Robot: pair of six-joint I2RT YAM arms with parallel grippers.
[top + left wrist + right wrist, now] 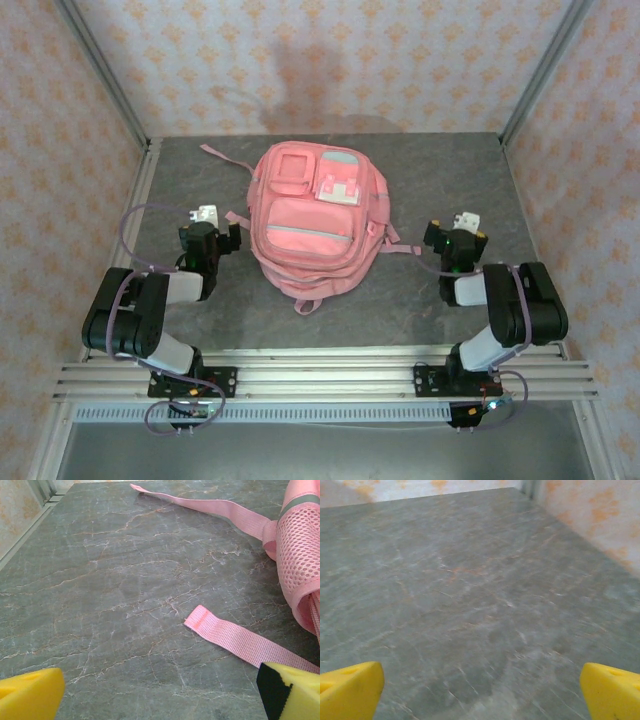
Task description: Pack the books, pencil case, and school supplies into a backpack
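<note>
The pink backpack (312,225) lies flat in the middle of the grey table, front pockets up, top towards the arms. Its mesh side pocket (300,545) fills the right edge of the left wrist view, and a loose pink strap end (235,637) lies on the table just ahead of my left gripper (160,697). That gripper (210,230) rests left of the backpack, open, yellow fingertips (30,695) wide apart over bare table. My right gripper (452,233) sits right of the backpack, open (480,695), holding nothing. The books, pencil case and school supplies are out of view.
A long pink strap (210,505) trails from the backpack's far left side. Patterned walls with metal posts (105,75) (540,70) enclose the table. An aluminium rail (320,372) runs along the near edge at the arm bases.
</note>
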